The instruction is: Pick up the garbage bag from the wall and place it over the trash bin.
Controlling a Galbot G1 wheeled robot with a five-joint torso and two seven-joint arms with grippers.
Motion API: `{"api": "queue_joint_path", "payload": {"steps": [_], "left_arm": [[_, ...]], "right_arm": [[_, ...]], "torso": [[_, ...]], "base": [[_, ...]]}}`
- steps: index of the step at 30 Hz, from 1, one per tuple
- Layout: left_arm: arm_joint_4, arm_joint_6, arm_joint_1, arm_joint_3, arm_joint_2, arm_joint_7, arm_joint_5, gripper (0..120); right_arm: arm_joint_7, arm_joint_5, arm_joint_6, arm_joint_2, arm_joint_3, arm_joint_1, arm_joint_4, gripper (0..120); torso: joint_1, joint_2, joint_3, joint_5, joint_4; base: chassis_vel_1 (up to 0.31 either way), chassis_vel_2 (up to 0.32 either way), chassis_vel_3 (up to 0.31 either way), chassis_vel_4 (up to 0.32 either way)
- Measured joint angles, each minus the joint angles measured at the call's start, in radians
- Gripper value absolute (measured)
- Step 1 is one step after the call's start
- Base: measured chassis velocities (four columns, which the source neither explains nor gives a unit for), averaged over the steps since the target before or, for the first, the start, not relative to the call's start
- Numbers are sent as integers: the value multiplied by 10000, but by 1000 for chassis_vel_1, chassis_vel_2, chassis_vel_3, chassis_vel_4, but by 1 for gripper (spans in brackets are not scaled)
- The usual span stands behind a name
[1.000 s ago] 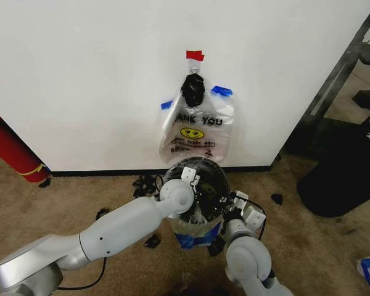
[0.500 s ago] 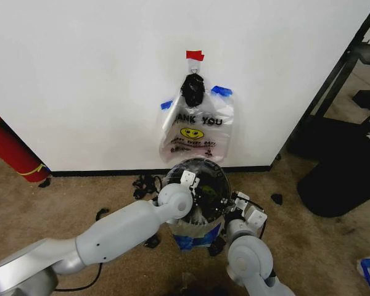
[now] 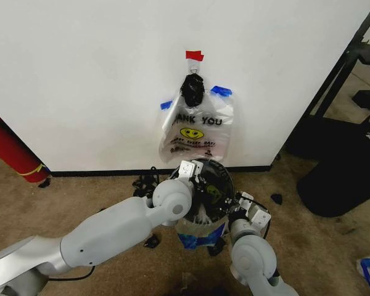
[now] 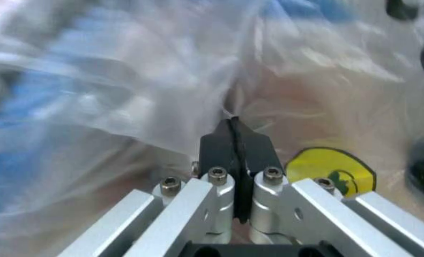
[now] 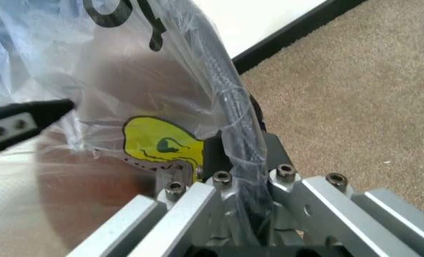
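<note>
Nearest the robot, on tan carpet (image 3: 68, 191), stands the trash bin (image 3: 213, 185) — a small round bucket with a black interior. Draped over its mouth and down its sides is the garbage bag (image 3: 194, 229), thin, crinkly clear plastic carrying blue tape-like patches and black lettering with a yellow smiley. The left gripper (image 3: 190, 172) sits at the bin's far-left rim; in the left wrist view its black fingertips (image 4: 235, 143) are pressed together, pinching a fold of the clear film. The right gripper (image 3: 251, 208) is at the bin's right side; in the right wrist view a gathered fold of the clear film runs between its fingers (image 5: 276, 152), which clamp it. Behind the bin, a second bag (image 3: 196, 132) hangs flat against the wall (image 3: 80, 80), its lower edge just above the bin — printed "THANK YOU" over a yellow smiley, with small text below too fine to read. Blue tape holds its upper corners; a dark bundle (image 3: 193, 89) hangs above it under a red tape strip (image 3: 195, 55). A black baseboard (image 3: 98, 172) lines the wall's foot. A long red cylinder (image 3: 9, 148) leans at far left.
</note>
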Motion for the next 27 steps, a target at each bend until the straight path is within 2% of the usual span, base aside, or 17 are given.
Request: {"api": "queue_joint_path", "payload": {"steps": [12, 18, 24, 27], "left_arm": [[1574, 177, -200, 322, -906, -329, 170, 0], [2093, 174, -133, 344, -1049, -236, 206, 0], [2139, 144, 45, 394, -917, -136, 613, 0], [1764, 130, 64, 387, -683, -200, 771, 0]], "right_arm": [[-59, -41, 0, -8, -63, -55, 119, 0], [-62, -38, 0, 10, -98, -41, 151, 0], [-89, -46, -1, 10, -113, -65, 163, 0], [-96, -91, 0, 23, -117, -21, 122, 0]], "torso": [[0, 0, 0, 0, -1], [1, 0, 0, 0, -1], [0, 0, 0, -1, -1], [1, 0, 0, -1, 0]], "base": [[0, 0, 0, 0], [0, 0, 0, 0], [0, 0, 0, 0], [0, 0, 0, 0]]}}
